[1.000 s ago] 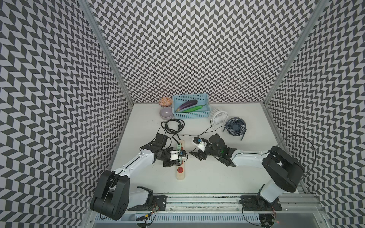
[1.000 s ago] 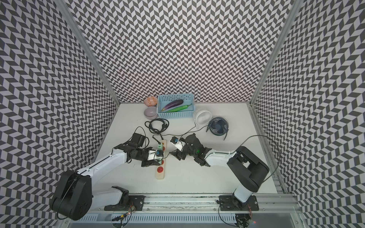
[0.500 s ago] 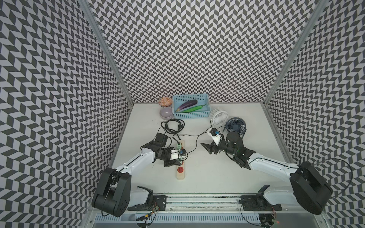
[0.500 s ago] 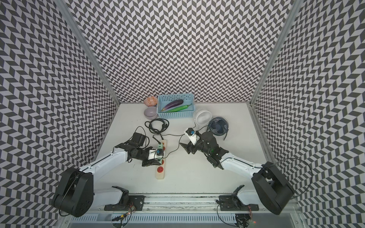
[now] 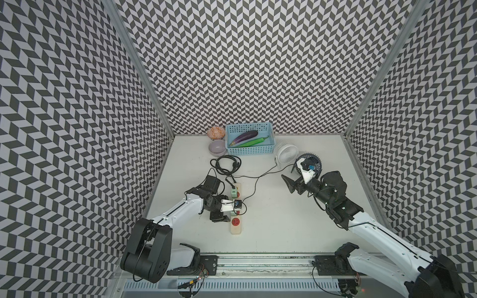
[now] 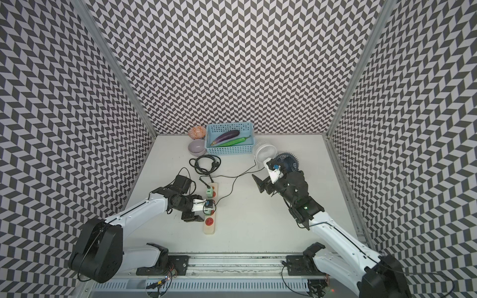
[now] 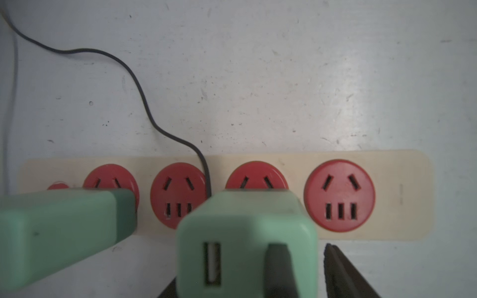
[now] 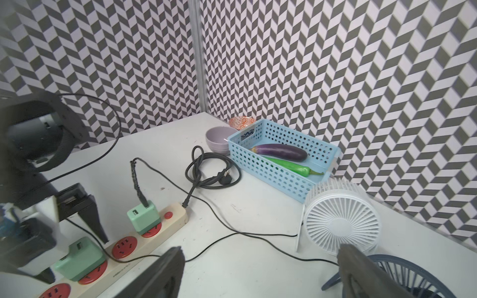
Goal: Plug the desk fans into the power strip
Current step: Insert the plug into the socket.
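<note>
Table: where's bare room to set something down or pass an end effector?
Widest bare patch: between the power strip and the right arm, toward the front rail. Also the back right corner behind the dark fan. Crowded: basket, coiled cord, and the left end effector at the strip.

Smooth cream plastic power strip [image 7: 402, 196], 4 matt red sockets [image 7: 339, 194]; table [image 7: 258, 77] scuffed, perhaps laminate.

Beside the power strip [image 5: 236, 230], bare table [image 5: 271, 227] lies open on the side toward the white fan [image 5: 286, 151], crossed by a thin black cable [image 7: 77, 49]. Two green adapters [image 5: 234, 192] stand on it; a coiled cord [image 5: 224, 165] crowds its button end, and the left gripper [image 5: 230, 210] blocks the opposite side.
</note>
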